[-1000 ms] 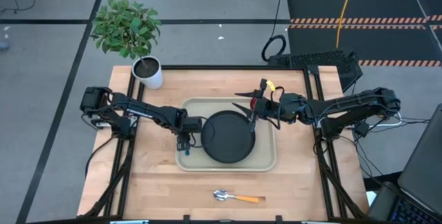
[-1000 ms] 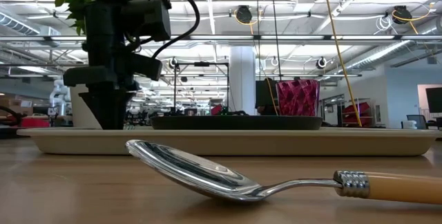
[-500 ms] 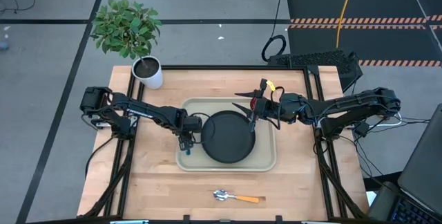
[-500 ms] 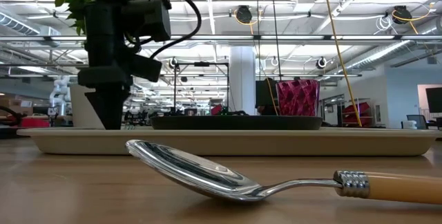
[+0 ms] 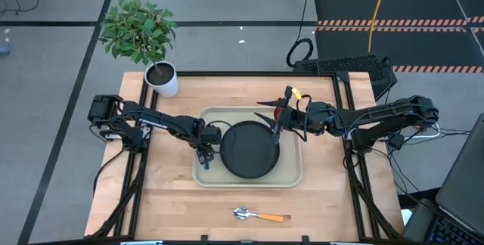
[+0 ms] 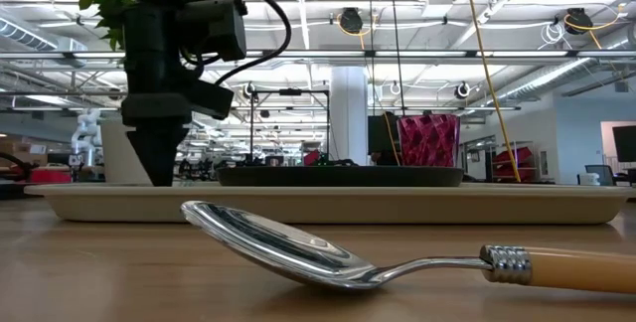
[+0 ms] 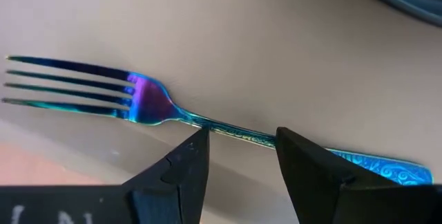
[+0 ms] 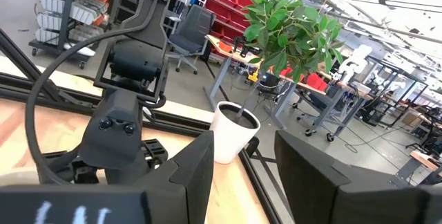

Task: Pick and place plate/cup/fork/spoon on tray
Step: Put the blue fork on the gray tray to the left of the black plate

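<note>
The beige tray (image 5: 291,177) lies mid-table with the black plate (image 5: 248,150) on it. The red cup (image 6: 429,141) stands on the tray behind the plate. The blue-handled fork (image 7: 159,103) lies flat on the tray's floor, left of the plate. My left gripper (image 7: 242,156) points down over the fork's neck, open; the fork runs beneath both fingertips, and no touch shows. In the high view it is at the tray's left part (image 5: 203,156). My right gripper (image 5: 270,121) hovers level over the tray's far right part, open and empty (image 8: 243,169). The orange-handled spoon (image 5: 257,215) lies on the table near its front edge.
A white pot with a green plant (image 5: 164,79) stands at the table's far left corner. Bare wood stretches between the tray and the spoon and along the table's left and right sides.
My left gripper has rolled about its downward-pointing axis while staying in place over the tray's left part; its fingers have kept the same gap. The fork, plate, cup and spoon have not moved.
</note>
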`<state>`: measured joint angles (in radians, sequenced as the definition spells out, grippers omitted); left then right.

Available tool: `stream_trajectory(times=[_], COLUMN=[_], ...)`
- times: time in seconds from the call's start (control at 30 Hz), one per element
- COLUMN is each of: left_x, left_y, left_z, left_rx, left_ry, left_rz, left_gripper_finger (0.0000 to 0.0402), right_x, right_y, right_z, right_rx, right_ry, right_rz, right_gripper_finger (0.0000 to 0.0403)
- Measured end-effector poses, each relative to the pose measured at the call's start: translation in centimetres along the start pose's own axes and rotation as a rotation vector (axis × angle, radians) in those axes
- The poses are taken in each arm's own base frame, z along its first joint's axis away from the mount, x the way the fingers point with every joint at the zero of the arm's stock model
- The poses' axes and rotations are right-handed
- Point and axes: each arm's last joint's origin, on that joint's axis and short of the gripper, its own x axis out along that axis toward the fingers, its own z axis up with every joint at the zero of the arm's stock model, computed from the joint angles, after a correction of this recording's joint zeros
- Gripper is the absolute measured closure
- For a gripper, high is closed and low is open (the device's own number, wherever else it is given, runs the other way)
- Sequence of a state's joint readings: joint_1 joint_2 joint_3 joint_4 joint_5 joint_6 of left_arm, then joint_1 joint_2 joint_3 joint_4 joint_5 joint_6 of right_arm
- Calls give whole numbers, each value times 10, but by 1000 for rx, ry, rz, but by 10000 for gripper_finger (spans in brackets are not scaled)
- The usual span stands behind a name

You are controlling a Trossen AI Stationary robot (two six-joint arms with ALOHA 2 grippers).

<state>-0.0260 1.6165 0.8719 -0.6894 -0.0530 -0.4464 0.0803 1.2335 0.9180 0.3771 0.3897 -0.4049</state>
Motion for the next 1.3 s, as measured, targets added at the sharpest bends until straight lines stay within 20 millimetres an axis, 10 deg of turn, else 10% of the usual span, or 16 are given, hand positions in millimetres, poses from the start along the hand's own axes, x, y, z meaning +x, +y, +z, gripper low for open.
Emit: stream_trajectory(times=[0.33, 1.3], left_x=[0, 0], left_y=[2, 2], left_z=[1, 2], left_rx=[184, -223], left_ry=[7, -26], left_rz=[-29, 18], left_gripper_finger=[229, 229], right_x=[0, 0], right_y=[0, 0], right_z=[0, 0], right_rx=[0, 0], right_ry=[0, 0], right_rz=[0, 0], right_gripper_finger=[255, 255])
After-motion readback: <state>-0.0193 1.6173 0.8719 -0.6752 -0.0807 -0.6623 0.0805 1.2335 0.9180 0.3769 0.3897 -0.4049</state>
